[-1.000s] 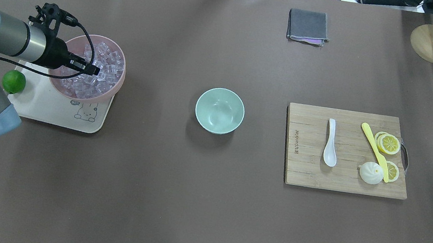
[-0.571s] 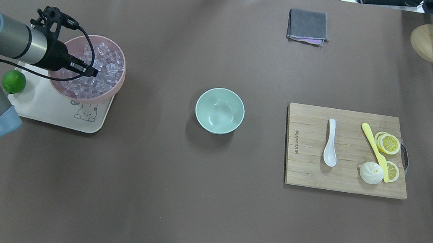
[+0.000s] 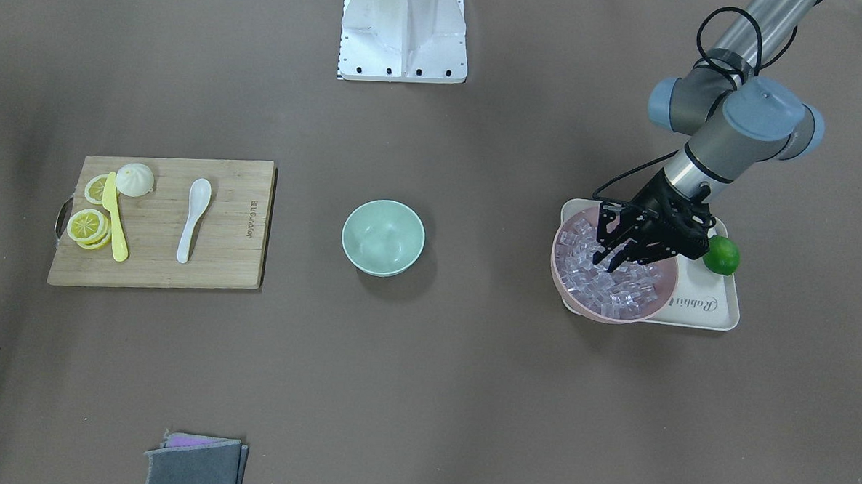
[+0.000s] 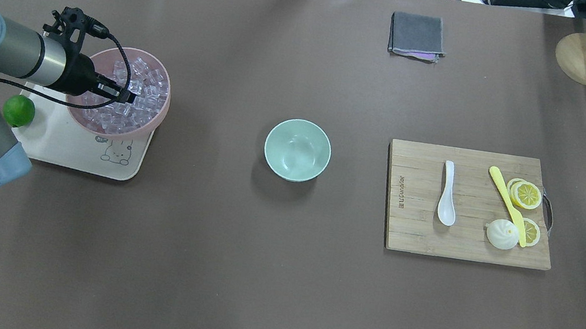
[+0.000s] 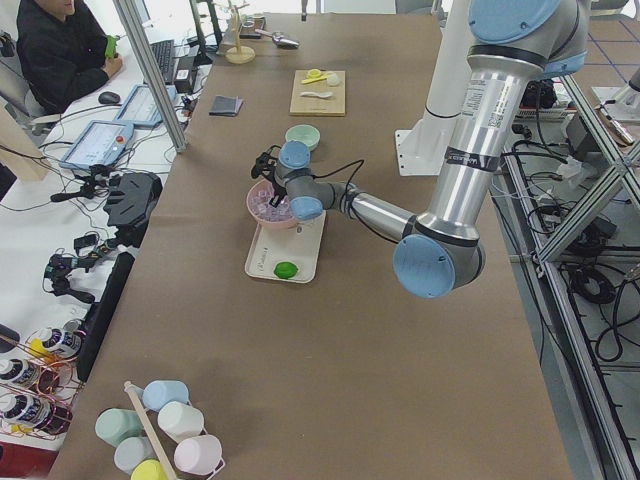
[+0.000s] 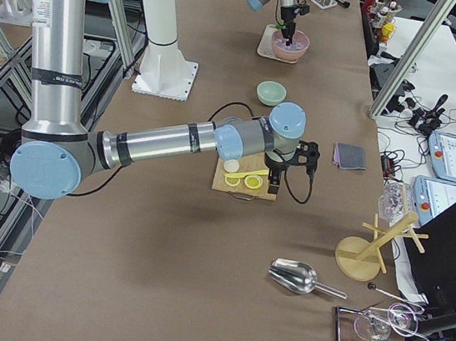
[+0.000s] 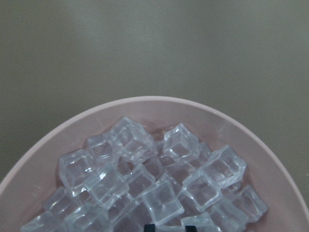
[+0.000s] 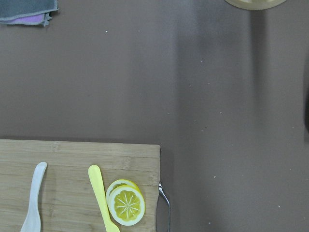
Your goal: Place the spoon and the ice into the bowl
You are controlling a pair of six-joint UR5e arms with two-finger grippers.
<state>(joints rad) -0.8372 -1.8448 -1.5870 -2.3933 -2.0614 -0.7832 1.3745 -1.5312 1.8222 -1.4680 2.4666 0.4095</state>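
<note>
- We take the step in hand to be picking one cube of ice (image 7: 163, 202) out of the pink bowl (image 7: 159, 103). That bowl sits on a tray (image 4: 71, 153) well off to the robot's left of the bowl (image 4: 296, 156). The left gripper (image 3: 604, 264) hangs tilted over the heap there.
- Its fingertips (image 7: 150, 226) stand a narrow gap apart. We cannot tell whether a cube is pinched between them.
- To do this well, we would single out a cube lying proud on top and close on two flat opposite faces, not on corners. Then we would lift straight up before crossing to the bowl.
- The cubes are clear, glassy and smooth, heaped loosely at all angles. We judge them slippery and apt to squirt out.
- The bowl is round, matte, mint-green and empty.
- The spoon (image 4: 447, 195) is glossy white with a thick handle and an oval scoop. It lies flat on a bamboo board (image 4: 416, 228) to the robot's right of the bowl.
- The right gripper (image 6: 275, 185) hovers near the end of that board away from the bowl. We cannot tell how its jaws stand.
</note>
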